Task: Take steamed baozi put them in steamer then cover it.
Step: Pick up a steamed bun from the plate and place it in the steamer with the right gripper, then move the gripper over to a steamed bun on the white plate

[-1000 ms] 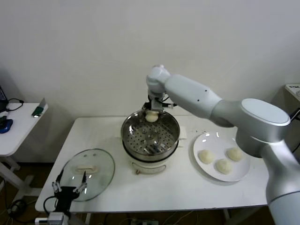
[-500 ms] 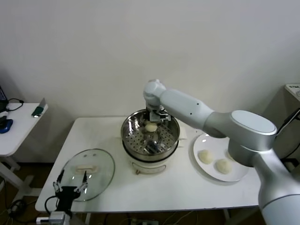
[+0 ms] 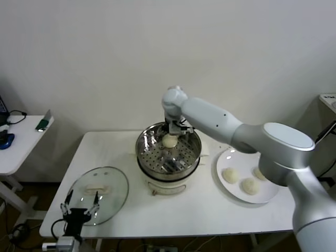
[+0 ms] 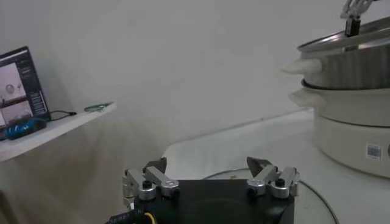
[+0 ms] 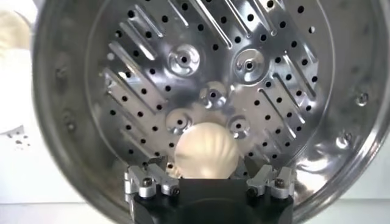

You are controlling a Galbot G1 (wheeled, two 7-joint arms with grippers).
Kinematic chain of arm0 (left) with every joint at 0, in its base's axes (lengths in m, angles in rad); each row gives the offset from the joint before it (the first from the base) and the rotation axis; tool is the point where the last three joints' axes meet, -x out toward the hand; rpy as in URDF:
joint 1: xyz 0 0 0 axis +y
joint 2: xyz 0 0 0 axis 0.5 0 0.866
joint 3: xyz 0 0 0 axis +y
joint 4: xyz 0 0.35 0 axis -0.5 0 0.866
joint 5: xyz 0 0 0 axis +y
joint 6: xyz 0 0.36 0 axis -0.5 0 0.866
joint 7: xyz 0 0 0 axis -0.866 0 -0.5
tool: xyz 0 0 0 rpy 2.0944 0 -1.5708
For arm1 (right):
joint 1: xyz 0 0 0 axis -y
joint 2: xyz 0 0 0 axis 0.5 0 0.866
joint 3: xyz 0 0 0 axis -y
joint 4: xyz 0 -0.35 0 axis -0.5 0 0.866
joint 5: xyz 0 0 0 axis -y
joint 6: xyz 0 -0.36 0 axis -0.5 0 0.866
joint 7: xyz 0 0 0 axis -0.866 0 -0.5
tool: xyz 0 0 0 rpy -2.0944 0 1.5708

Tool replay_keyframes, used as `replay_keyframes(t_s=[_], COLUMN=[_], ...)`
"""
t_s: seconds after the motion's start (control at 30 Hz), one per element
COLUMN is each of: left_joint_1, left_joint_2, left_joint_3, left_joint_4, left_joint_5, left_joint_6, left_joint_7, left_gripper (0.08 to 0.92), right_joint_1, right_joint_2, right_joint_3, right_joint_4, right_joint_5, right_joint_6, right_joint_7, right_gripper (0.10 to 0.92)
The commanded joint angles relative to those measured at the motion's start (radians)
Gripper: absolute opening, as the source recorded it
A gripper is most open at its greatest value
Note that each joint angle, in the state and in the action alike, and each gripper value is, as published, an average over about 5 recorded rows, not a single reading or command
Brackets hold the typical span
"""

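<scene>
The shiny steamer (image 3: 144,157) stands mid-table on its white base. One cream-white baozi (image 3: 169,141) lies on its perforated tray (image 5: 274,91) near the far side. My right gripper (image 3: 173,131) hangs open just above the baozi (image 5: 206,151), a finger on each side with a gap to each. Three more baozi (image 3: 231,175) sit on the white plate (image 3: 236,155) to the right. The glass cover (image 3: 100,191) lies flat at the front left. My left gripper (image 3: 79,209) rests open at the cover's near edge, holding nothing.
A white side table (image 3: 16,147) with small devices stands left of the main table. In the left wrist view the steamer (image 4: 353,67) rises beyond the left gripper (image 4: 210,167). The table's front edge runs just below the cover and the plate.
My right gripper came down from the steamer's far rim into the pot and opened. The baozi it carried now lies loose on the tray. The left arm stayed still.
</scene>
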Motion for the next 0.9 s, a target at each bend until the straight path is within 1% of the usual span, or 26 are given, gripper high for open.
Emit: replay_keyframes(t_s=[0.03,0.1,0.17,0.27,0.33,0.43,0.53,0.63,0.77,0.9], left_joint_1=[-0.001,-0.002,-0.004,-0.008,-0.009,-0.01,-0.011,-0.009,-0.006,-0.005], left_joint_2=[-0.003,-0.005,-0.006,-0.008,-0.01,-0.009,-0.005,-0.002,0.004,0.006], left_joint_3=[0.011,0.019,0.027,0.038,0.046,0.054,0.058,0.058,0.055,0.053], left_joint_4=[-0.005,-0.01,-0.016,-0.03,-0.04,-0.047,-0.051,-0.053,-0.054,-0.05], left_joint_5=[0.009,0.016,0.023,0.026,0.026,0.029,0.033,0.034,0.035,0.035], left_joint_6=[0.003,0.005,0.008,0.019,0.025,0.029,0.03,0.031,0.033,0.034], left_joint_7=[0.0,0.0,0.0,-0.003,-0.005,-0.005,-0.004,-0.004,-0.003,-0.003], left_gripper=[0.823,0.823,0.823,0.823,0.823,0.823,0.823,0.823,0.823,0.823], right_joint_1=[0.092,0.144,0.219,0.351,0.4,0.403,0.372,0.296,0.173,0.051], right_joint_2=[-0.102,-0.157,-0.226,-0.324,-0.378,-0.459,-0.536,-0.611,-0.681,-0.705], right_joint_3=[-0.038,-0.086,-0.179,-0.394,-0.486,-0.506,-0.513,-0.479,-0.419,-0.346], right_joint_4=[0.104,0.135,0.161,0.205,0.23,0.258,0.282,0.289,0.274,0.24], right_joint_5=[0.175,0.283,0.445,0.735,0.898,1.034,1.106,1.124,1.082,0.997], right_joint_6=[-0.042,-0.094,-0.204,-0.441,-0.586,-0.773,-0.9,-0.967,-0.981,-0.976], right_joint_7=[-0.032,-0.032,-0.009,0.09,0.126,0.096,0.084,0.073,0.031,-0.006], right_gripper=[0.823,0.823,0.823,0.823,0.823,0.823,0.823,0.823,0.823,0.823])
